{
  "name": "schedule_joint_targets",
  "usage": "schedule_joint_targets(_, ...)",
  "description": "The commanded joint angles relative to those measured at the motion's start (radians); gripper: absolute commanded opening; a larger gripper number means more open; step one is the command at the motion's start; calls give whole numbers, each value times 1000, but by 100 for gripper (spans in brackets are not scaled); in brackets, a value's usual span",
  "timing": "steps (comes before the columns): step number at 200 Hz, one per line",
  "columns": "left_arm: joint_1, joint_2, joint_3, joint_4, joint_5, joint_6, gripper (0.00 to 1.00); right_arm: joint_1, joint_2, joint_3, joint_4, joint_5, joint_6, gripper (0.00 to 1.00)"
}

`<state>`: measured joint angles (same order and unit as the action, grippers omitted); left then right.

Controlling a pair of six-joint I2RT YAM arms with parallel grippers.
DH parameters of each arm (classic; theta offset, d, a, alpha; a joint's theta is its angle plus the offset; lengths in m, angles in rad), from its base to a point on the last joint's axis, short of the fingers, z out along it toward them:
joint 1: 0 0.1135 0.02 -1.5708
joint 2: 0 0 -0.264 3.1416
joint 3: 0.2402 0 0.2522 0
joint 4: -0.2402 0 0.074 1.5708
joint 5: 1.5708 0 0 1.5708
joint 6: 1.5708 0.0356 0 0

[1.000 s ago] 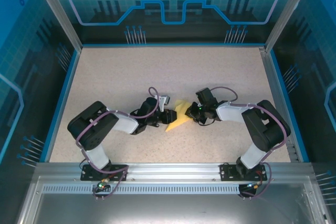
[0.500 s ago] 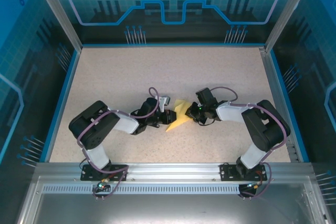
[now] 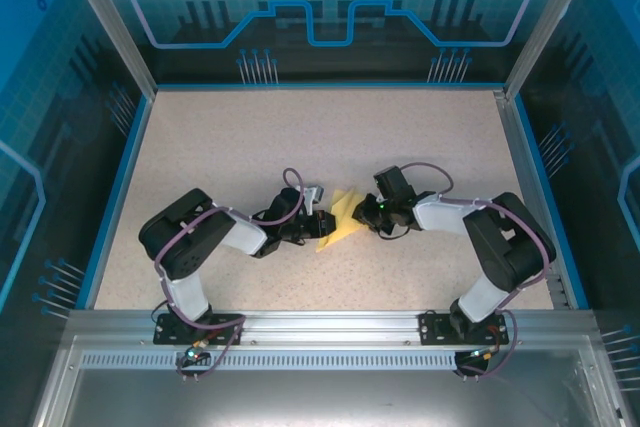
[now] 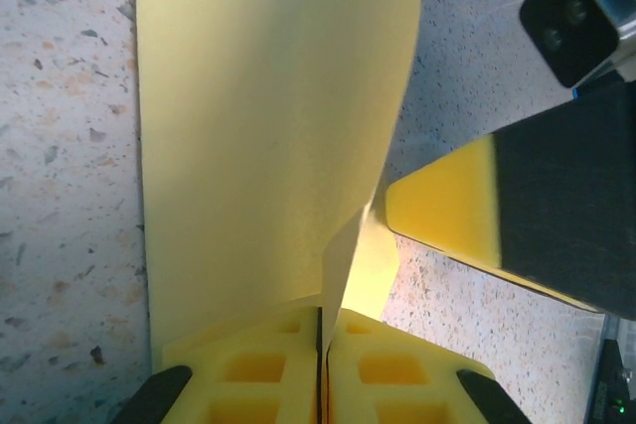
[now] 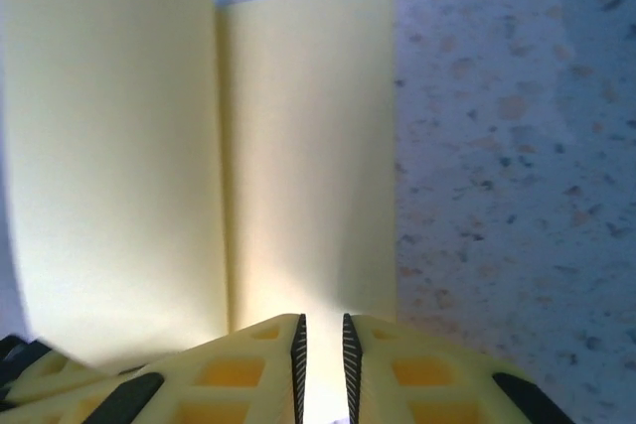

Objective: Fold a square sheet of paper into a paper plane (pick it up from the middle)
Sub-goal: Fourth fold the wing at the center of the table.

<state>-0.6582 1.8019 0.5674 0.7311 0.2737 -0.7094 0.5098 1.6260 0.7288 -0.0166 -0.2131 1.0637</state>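
Observation:
The square sheet of paper (image 3: pixel 341 220) is pale yellow, partly folded, and lies on the speckled table between the two grippers. My left gripper (image 3: pixel 322 226) is shut on a raised edge of the sheet (image 4: pixel 268 126), which stands pinched between its yellow pads (image 4: pixel 248 364). My right gripper (image 3: pixel 366 214) meets the sheet from the other side, and one of its fingers (image 4: pixel 447 211) touches the paper. In the right wrist view the sheet (image 5: pixel 199 146) shows a straight crease. The right gripper (image 5: pixel 323 345) has its jaws a narrow gap apart over the paper's near edge.
Both arms reach inward low over the speckled table (image 3: pixel 300 137), nearly tip to tip. Blue-rimmed walls (image 3: pixel 120 187) enclose the table on the left, right and back. A metal rail (image 3: pixel 320 332) runs along the near edge.
The left arm's elbow has shifted a little to the right. The paper and both gripper tips stay almost where they were.

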Motion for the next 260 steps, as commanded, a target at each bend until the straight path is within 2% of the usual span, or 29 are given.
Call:
schedule_joint_targets(1, -5, 19, -16, 44, -19, -32, 12, 1, -40, 63, -42, -23, -108, 21)
schedule_joint_targets(70, -4, 24, -33, 65, -53, -55, 11, 32, 78, 184, -126, -34, -133, 29)
schedule_joint_targets(167, -2, 43, -40, 97, -56, -91, 11, 32, 149, 184, -88, -84, -121, 42)
schedule_joint_targets(260, -2, 30, -27, 58, -10, -75, 27, 31, 178, 174, -114, -66, -112, 50)
